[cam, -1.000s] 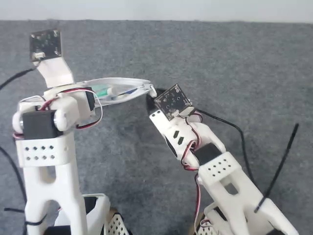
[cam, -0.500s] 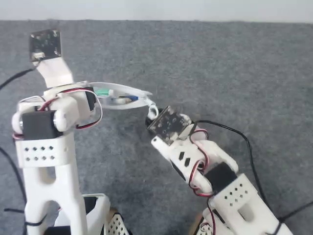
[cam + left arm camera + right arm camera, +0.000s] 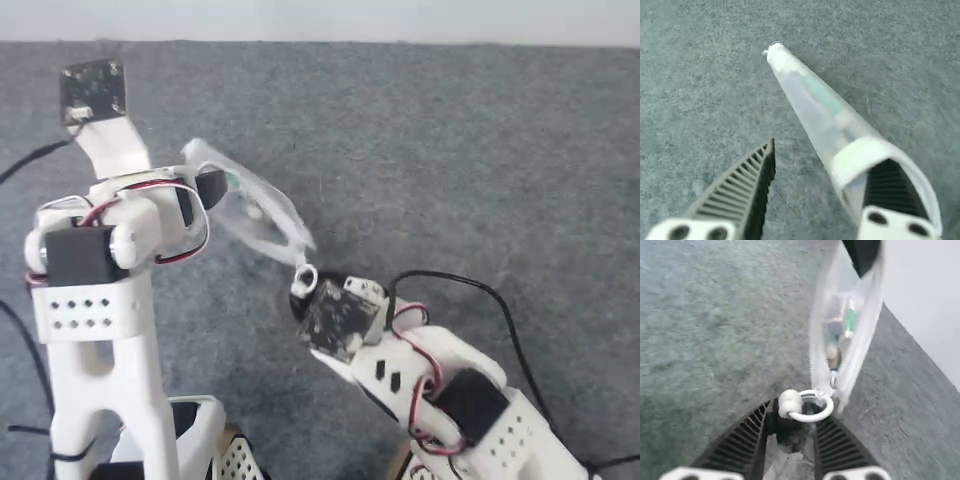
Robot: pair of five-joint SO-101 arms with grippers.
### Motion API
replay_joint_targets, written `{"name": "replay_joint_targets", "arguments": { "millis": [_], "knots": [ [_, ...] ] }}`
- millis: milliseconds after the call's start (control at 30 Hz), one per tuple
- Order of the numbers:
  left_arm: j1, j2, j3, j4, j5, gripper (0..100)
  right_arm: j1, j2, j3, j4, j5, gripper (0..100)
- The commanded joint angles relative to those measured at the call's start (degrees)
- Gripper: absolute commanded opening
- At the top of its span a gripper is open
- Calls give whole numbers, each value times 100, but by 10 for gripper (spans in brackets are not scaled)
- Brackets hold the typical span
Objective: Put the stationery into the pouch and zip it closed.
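Any marks on the stationery (image 3: 849, 320) inside the pouch (image 3: 250, 205) are too blurred to read. My right pincer (image 3: 795, 421) is clenched on the zip pull (image 3: 811, 409), with its white ring and bead sitting just past my fingertips. My left pincer (image 3: 826, 156) is spread wide. One finger (image 3: 887, 187) sits in the pouch's end with the white rim wrapped round it, and the other finger (image 3: 747, 190) is well apart from it over the grey mat (image 3: 480, 150). The pouch is clear and stretched between my two pincers, with a green piece and a white piece showing through its side. The zip slider end is at my right pincer.

Change: a second ago the pouch lay nearly level in front of my left arm, with my right pincer up at its far tip. Since then my right arm has drawn back towards its base, taking the pull with it. The pouch has swung to a slant, and its pull end is now lower in the high view. My left arm has not shifted.
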Motion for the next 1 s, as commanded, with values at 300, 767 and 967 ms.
{"name": "replay_joint_targets", "arguments": {
  "millis": [300, 767, 967],
  "knots": [
    [1987, -149, -180, 211, -976, 283, -840, -980, -44, 848, 378, 5],
    [2637, -158, -1042, 1204, -1011, 284, -611, -1385, -44, 910, 378, 5],
    [2479, -167, -1086, 1231, -1055, 282, 171, -1736, -185, 910, 387, 5]
  ]
}}
